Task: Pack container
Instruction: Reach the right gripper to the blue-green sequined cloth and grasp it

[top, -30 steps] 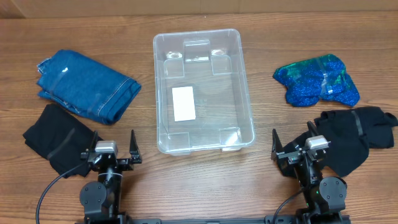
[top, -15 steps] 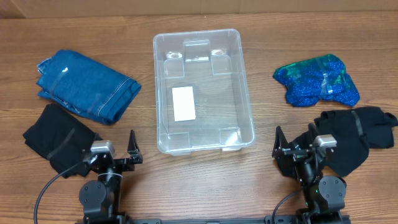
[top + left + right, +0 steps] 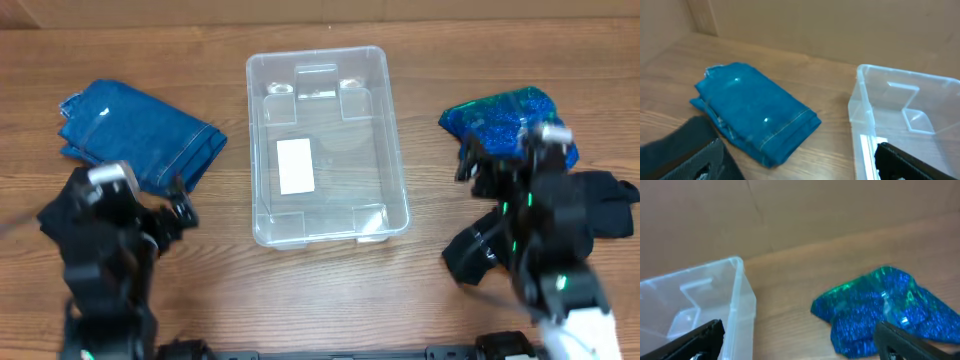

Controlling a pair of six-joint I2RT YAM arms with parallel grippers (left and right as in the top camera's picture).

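- Both the left gripper (image 3: 800, 167) and right gripper (image 3: 800, 347) were blurry smears overhead, raised, fingers (image 3: 910, 162) spread wide, holding nothing, tips cropped.
- They partly hid the left black cloth (image 3: 50, 218) and right black cloth (image 3: 612, 205).
- Container (image 3: 345, 180) sat mid-table between them.

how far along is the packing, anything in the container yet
Done: nothing; the container holds only its white label. In hand: nothing; the left arm and right arm are raised over the table, jaws open and empty. Left: the blue denim, the sparkly blue-green piece, the left black garment and the right black garment lie outside it.
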